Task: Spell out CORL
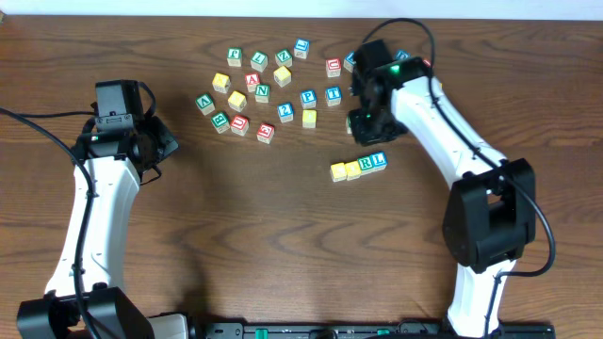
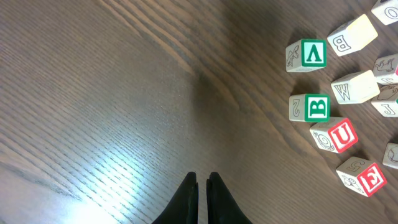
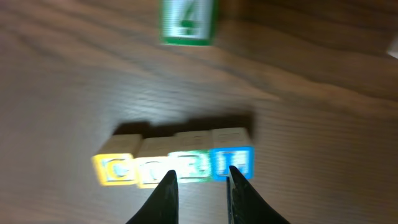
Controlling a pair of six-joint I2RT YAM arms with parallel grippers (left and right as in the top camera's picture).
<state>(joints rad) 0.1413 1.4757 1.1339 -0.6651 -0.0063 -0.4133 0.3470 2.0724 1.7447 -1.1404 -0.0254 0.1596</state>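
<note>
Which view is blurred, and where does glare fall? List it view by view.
Right wrist: motion-blurred throughout, the row of four cubes smeared, its letters barely readable, the green-framed cube soft too. Left wrist: sharp, with a bright glare patch on the table at lower left. Overhead: sharp and evenly lit, the row's R and L legible.

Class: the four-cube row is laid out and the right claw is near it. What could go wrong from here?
The open right claw hangs close to the row; pulling away could clip the R cube or L cube and break the line. The yellow cubes show faint, blurred letters, so their order may be wrong.
</note>
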